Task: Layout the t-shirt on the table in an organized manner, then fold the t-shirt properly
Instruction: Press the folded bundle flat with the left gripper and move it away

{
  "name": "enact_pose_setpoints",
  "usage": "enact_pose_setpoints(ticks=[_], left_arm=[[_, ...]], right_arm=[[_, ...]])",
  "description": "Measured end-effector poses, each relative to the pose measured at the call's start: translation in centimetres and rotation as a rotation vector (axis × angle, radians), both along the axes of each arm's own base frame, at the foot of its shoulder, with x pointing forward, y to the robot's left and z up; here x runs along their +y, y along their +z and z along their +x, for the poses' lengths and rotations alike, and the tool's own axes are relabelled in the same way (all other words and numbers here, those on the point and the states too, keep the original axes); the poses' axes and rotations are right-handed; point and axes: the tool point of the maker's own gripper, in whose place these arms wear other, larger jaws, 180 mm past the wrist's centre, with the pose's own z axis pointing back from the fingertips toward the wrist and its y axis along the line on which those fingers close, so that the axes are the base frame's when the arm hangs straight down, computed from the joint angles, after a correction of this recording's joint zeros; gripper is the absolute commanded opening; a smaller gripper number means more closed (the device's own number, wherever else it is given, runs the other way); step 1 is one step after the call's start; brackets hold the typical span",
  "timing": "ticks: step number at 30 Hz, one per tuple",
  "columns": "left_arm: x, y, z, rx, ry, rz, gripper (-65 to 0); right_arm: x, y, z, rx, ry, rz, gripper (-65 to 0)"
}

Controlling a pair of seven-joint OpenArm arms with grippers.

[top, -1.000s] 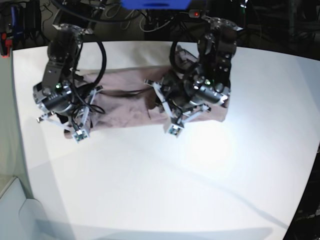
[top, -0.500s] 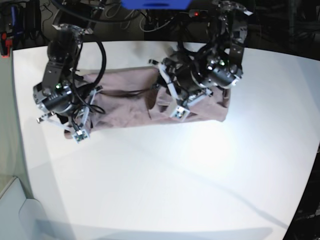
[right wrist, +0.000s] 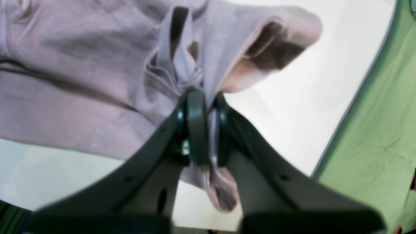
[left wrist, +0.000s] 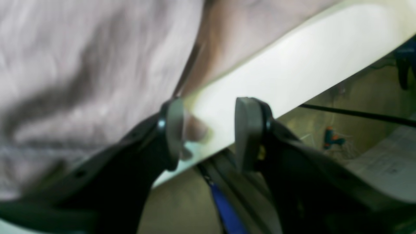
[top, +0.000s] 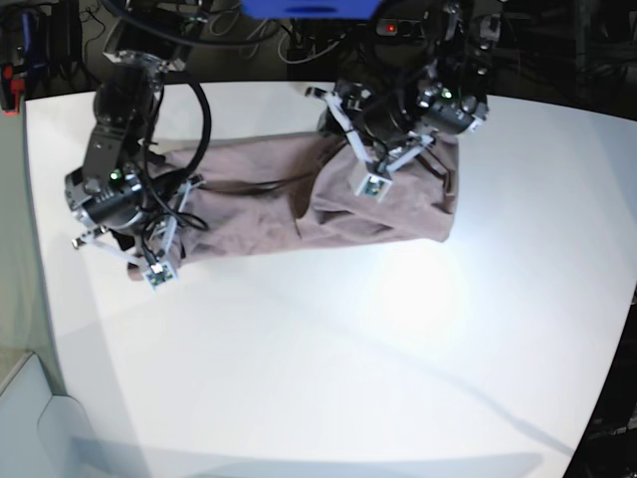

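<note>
**Mauve cloth on white, black hardware above**

The t-shirt (top: 299,204) is a plain dusty mauve-pink with no print; it reads pale lilac-grey in the right wrist view (right wrist: 81,65), and pinkish-beige with grey shadows in the blurred left wrist view (left wrist: 81,65). The table (top: 328,349) is plain glossy white, with a bright sheen patch near the middle (the far edge looks creamy from the left wrist camera). Both arms are black with grey-silver brackets; the left gripper (left wrist: 208,133) has dull grey-olive pads, the right gripper (right wrist: 203,126) dark grey-black ones. A green cloth (right wrist: 373,139) borders the table, and a blue panel (top: 309,8) sits at the back.
</note>
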Motion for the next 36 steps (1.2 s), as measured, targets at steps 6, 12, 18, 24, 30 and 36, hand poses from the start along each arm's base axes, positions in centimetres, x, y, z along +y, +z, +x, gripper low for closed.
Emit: enact_pose_setpoints(ticks=[6,12,18,24,30,36], left_arm=[[-0.5,-0.5,-1.8,0.053,-0.053,0.016,-36.4],[0.0,-0.4,-2.3,0.089,0.048,0.008,-36.2],[0.4,-0.7,-2.6,0.111,0.141,-0.004,-36.2],[0.8,-0.7,-2.0,0.114,0.216,-0.006,-36.2],[2.1,-0.8,-1.0,0.118,0.307,-0.013,-36.2],[4.1,-0.8,0.2,0.103,0.399,-0.006,-35.9]], right_arm=[[0.0,0.0,0.0,0.000,0.000,0.000,-65.0],[0.0,0.0,0.0,0.000,0.000,0.000,-65.0],[0.0,0.0,0.0,0.000,0.000,0.000,-65.0],[0.0,0.0,0.0,0.000,0.000,0.000,-65.0],[0.0,0.0,0.0,0.000,0.000,0.000,-65.0],[0.0,0.0,0.0,0.000,0.000,0.000,-65.0]])
